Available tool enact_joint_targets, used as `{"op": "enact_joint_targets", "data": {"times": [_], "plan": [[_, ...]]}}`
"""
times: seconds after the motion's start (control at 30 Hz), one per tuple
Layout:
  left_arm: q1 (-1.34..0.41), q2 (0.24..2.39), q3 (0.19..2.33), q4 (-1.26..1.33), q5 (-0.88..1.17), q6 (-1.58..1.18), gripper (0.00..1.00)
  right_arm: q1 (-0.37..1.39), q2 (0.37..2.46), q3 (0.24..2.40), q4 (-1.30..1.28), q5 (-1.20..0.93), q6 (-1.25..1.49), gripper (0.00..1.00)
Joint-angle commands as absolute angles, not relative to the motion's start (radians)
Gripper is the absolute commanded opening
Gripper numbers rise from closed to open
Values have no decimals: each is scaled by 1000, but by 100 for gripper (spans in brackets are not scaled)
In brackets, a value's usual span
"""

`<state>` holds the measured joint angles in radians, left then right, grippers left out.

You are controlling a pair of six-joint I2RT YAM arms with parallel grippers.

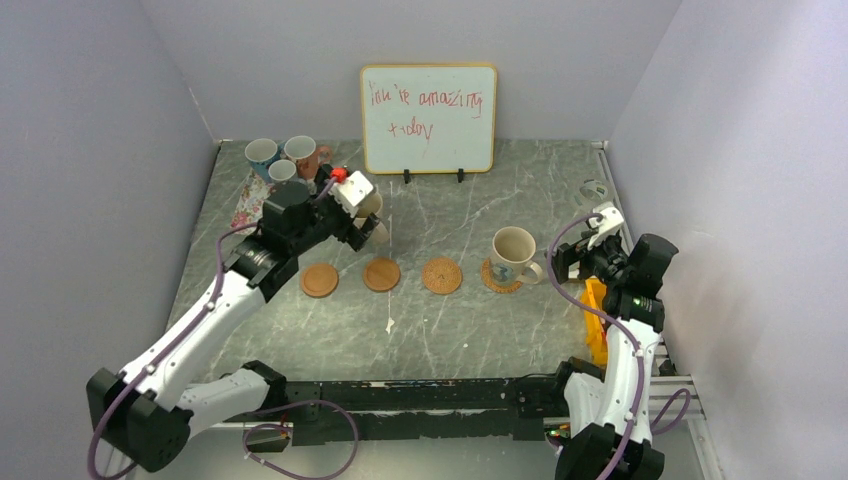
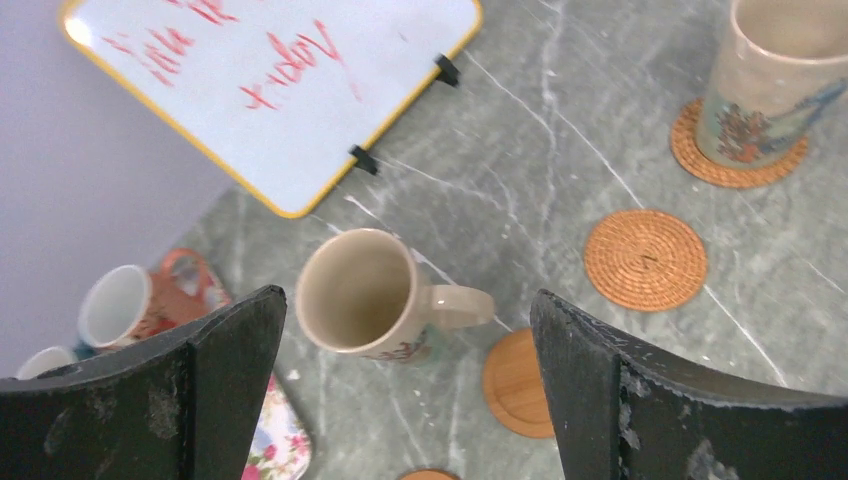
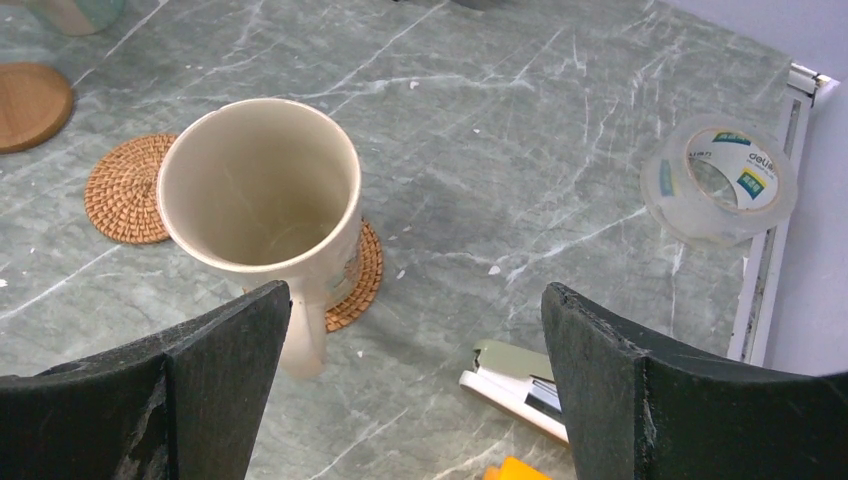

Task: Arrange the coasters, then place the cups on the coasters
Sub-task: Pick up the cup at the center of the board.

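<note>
Three bare coasters lie in a row: two smooth wooden ones (image 1: 319, 279) (image 1: 381, 274) and a woven one (image 1: 441, 275). A further woven coaster (image 3: 362, 268) carries a cream printed cup (image 1: 513, 254). A second cream cup (image 2: 360, 290) stands on bare marble just behind a wooden coaster (image 2: 515, 380). My left gripper (image 2: 408, 300) hovers open above it, with neither finger touching it. My right gripper (image 3: 417, 292) is open and empty, just right of the cup on its coaster. Three small cups (image 1: 283, 160) cluster at the back left.
A floral tray (image 1: 248, 200) lies under the back-left cups. A whiteboard (image 1: 428, 118) stands at the back. A tape roll (image 3: 718, 178), a stapler (image 3: 515, 385) and a yellow object (image 1: 595, 320) lie by the right wall.
</note>
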<state>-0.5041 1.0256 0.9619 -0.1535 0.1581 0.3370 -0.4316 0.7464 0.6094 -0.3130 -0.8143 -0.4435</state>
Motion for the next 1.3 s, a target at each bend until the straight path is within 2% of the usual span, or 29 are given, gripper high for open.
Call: {"op": "enact_joint_targets", "data": {"times": [0.0, 0.17, 0.3, 0.4, 0.5, 0.6, 0.73, 0.87, 1.03, 1.17, 1.27], "plan": [[-449, 964, 894, -121, 33, 373, 96, -436, 734, 639, -297, -833, -439, 100], [-217, 933, 829, -113, 148, 362, 96, -436, 684, 641, -274, -853, -414, 100], [10, 952, 786, -87, 217, 348, 96, -425, 653, 677, -226, -912, -289, 100], [144, 984, 772, -78, 287, 335, 96, -378, 660, 731, -158, -938, -166, 100], [227, 1000, 741, -54, 327, 305, 96, -283, 712, 840, -130, -876, -80, 100], [275, 1003, 704, -36, 369, 287, 96, -115, 814, 955, -167, -731, -82, 100], [312, 1005, 672, -32, 403, 257, 96, 181, 1072, 1150, -350, -502, -149, 100], [330, 1004, 634, -8, 418, 215, 96, 304, 1297, 1323, -470, -397, -156, 100], [354, 998, 602, 26, 442, 202, 96, 528, 1472, 1468, -554, -298, -254, 100], [390, 963, 547, 83, 476, 195, 96, 653, 1600, 1515, -523, -254, -282, 100], [404, 940, 512, 127, 475, 186, 96, 708, 1641, 1445, -370, -217, -267, 100]]}}
